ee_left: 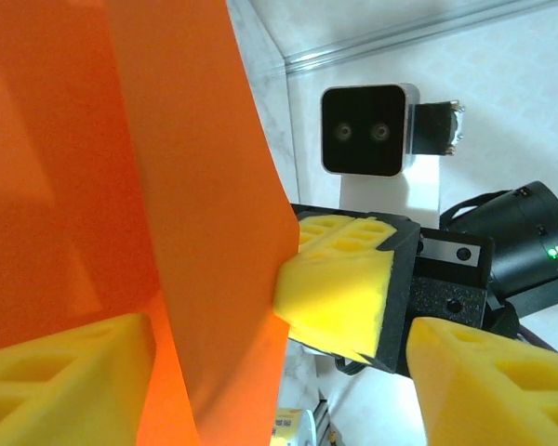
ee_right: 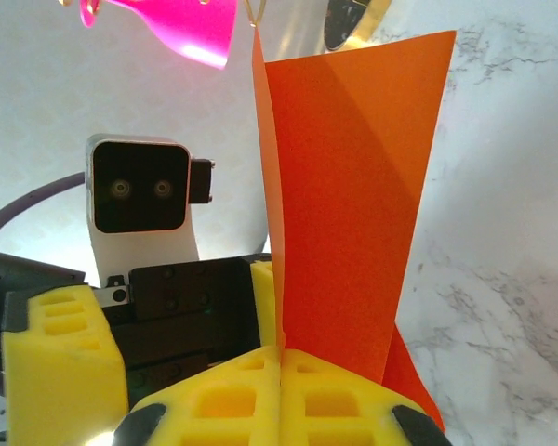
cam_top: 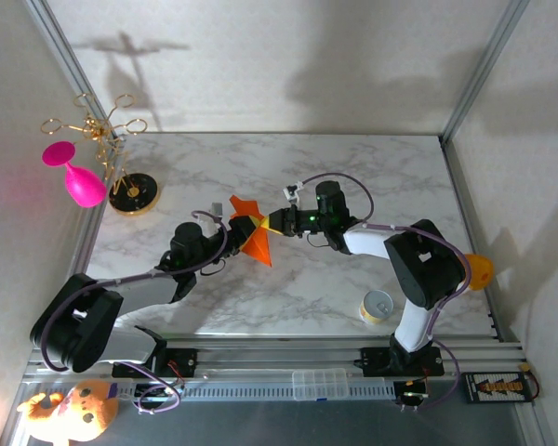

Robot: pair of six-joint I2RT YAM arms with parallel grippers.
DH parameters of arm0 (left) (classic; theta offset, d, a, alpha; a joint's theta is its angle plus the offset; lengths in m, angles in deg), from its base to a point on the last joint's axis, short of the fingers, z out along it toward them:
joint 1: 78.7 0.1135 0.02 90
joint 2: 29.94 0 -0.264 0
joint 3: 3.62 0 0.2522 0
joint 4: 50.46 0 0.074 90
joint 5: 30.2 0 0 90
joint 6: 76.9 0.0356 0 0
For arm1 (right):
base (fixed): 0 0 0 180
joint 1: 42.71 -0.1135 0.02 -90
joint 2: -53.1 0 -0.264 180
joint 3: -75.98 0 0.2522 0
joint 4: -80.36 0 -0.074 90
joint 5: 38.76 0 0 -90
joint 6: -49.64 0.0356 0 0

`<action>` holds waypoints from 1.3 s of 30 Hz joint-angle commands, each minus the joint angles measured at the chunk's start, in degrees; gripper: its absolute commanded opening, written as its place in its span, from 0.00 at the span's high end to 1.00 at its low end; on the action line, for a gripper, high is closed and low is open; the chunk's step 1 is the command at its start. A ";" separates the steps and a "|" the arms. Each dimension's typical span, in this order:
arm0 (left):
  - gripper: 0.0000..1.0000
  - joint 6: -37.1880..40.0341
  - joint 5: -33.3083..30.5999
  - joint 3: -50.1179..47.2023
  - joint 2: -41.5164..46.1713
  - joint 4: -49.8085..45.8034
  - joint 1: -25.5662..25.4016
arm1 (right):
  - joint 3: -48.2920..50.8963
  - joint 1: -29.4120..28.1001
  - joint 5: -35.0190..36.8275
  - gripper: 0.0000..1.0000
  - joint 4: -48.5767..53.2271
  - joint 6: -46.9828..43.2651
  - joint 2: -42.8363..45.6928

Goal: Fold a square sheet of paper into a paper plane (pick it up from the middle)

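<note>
Far left in the top view: pink goblet (cam_top: 79, 181) tilted beside a gold rack (cam_top: 135, 195); hard to tell what holds it up. Bottom left, off the marble table (cam_top: 353, 177): orange plush toy (cam_top: 70, 411), cut off by the frame edge.

Next, left gripper (cam_top: 229, 230), reaching in from the lower left, fingertips lost from above against the paper. From its own wrist camera, yellow fingers (ee_left: 65, 372) spread wide, both cut off at the bottom edge, clamped on nothing; paper hanging in the gap, close against the left-hand one, contact impossible to judge.

Centre: sheet of paper (cam_top: 253, 232), bright orange, already creased, held up off the table between the two grippers, lower point aimed toward the near edge. Number of folds unclear; upper and left parts running out of the left wrist view. Upright in the right wrist view, a second layer peeking out low on the right, one left finger half hidden behind the sheet.

Just right of it, right gripper (cam_top: 275, 221), pads pressed fully together on the paper's edge.

Farther right, near the front edge: small yellow can (cam_top: 379, 307), well apart from the arms' tips. Far right, beyond the table rim: orange-yellow cup (cam_top: 479, 271), partly behind the right arm's black elbow.
</note>
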 commanded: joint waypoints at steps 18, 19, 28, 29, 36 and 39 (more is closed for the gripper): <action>0.87 4.84 1.13 0.00 -0.95 7.39 -0.09 | 0.80 1.44 -2.97 0.90 -4.62 5.26 1.12; 0.89 5.18 0.80 0.18 -0.69 6.86 -0.10 | 0.56 1.59 -2.49 0.87 -3.00 4.20 1.63; 0.95 15.85 -5.98 6.55 2.86 -16.25 0.77 | 0.06 5.38 11.99 0.56 17.62 -11.43 9.85; 0.95 18.34 -8.06 8.33 3.21 -21.53 0.69 | -0.39 5.82 15.21 0.54 21.17 -14.22 10.98; 0.98 33.15 -29.18 23.79 0.61 -56.14 -0.66 | -1.10 6.91 38.65 0.48 34.73 -24.14 17.46; 0.98 36.59 -39.95 30.43 -2.37 -66.29 -2.56 | -0.23 7.13 46.62 0.45 36.34 -24.92 19.88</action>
